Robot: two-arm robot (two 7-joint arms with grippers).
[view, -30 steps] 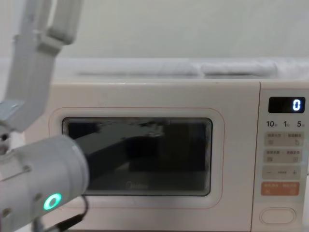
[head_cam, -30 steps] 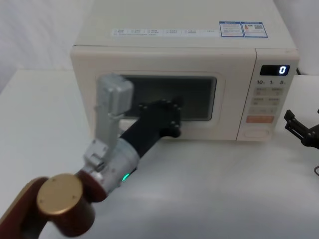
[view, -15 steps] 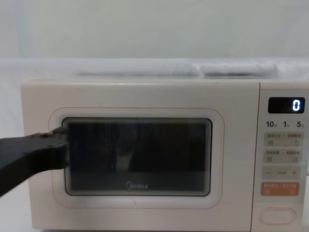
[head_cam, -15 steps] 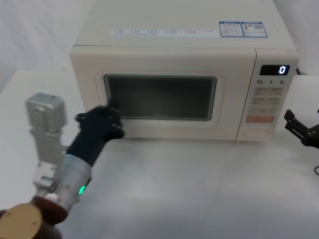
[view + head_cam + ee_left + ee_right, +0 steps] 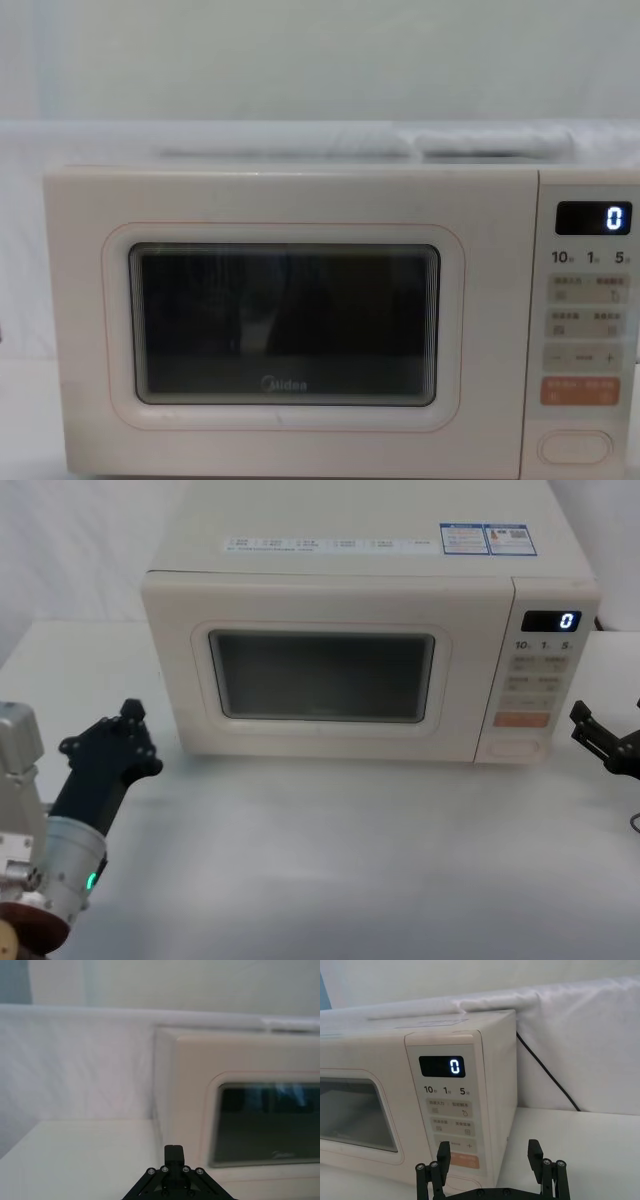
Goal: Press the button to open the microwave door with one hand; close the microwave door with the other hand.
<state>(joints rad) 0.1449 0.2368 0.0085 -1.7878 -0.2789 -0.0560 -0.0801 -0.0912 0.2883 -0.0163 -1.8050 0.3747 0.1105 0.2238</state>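
The microwave door [image 5: 320, 675] sits flush and shut on the microwave [image 5: 360, 590], and the button [image 5: 517, 747] lies low on the panel just left of the right gripper [image 5: 605, 742] — fingers spread, nearer — while the left gripper [image 5: 112, 742], fingers together, rests well apart.

The microwave [image 5: 360, 650] stands as the one big obstacle at twelve o'clock, its microwave door [image 5: 325, 675] shut flush with the front. The desk [image 5: 350, 860] before it lies open from nine to three o'clock. At eight o'clock the left gripper [image 5: 110, 740] sits just off the microwave's left corner; at three o'clock the right gripper [image 5: 603, 742], fingers spread, sits beside the control panel [image 5: 543, 680], near the button [image 5: 517, 747].
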